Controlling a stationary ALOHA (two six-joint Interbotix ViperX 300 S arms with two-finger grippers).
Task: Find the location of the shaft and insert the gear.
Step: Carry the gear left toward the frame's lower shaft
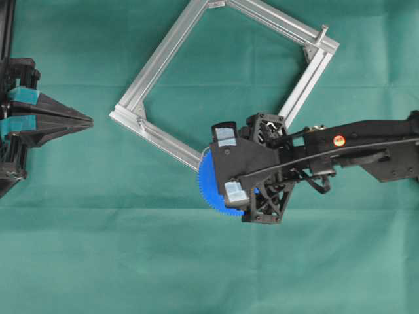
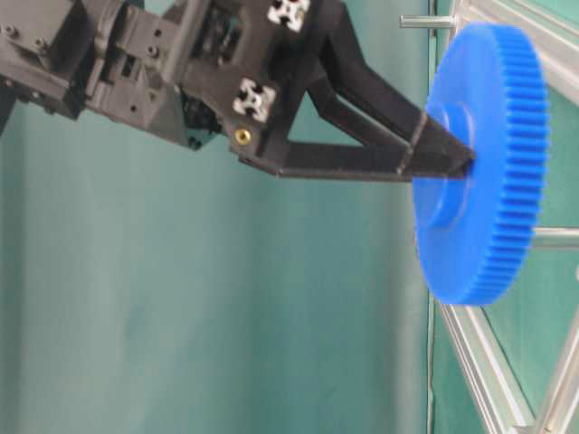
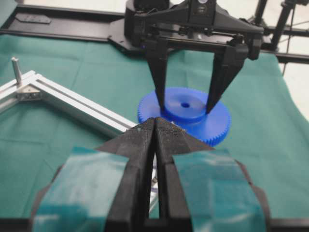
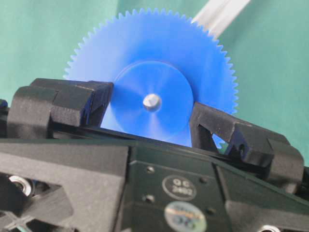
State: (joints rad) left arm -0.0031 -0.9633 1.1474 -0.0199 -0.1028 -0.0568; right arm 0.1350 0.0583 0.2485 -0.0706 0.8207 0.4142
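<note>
The gear [image 4: 152, 87] is gripped by its hub in the right gripper [image 4: 149, 118], at the frame's [image 1: 163, 55] lower corner, so the centre hole stays uncovered over the shaft [image 4: 151, 101]. The left gripper [image 1: 88, 120] is kept closed, empty, at far left.

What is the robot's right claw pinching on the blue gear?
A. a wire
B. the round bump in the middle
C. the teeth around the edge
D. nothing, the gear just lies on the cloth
B. In the right wrist view the right gripper has one finger on each side of the raised round hub of the gear, well inside the ring of teeth.
</note>
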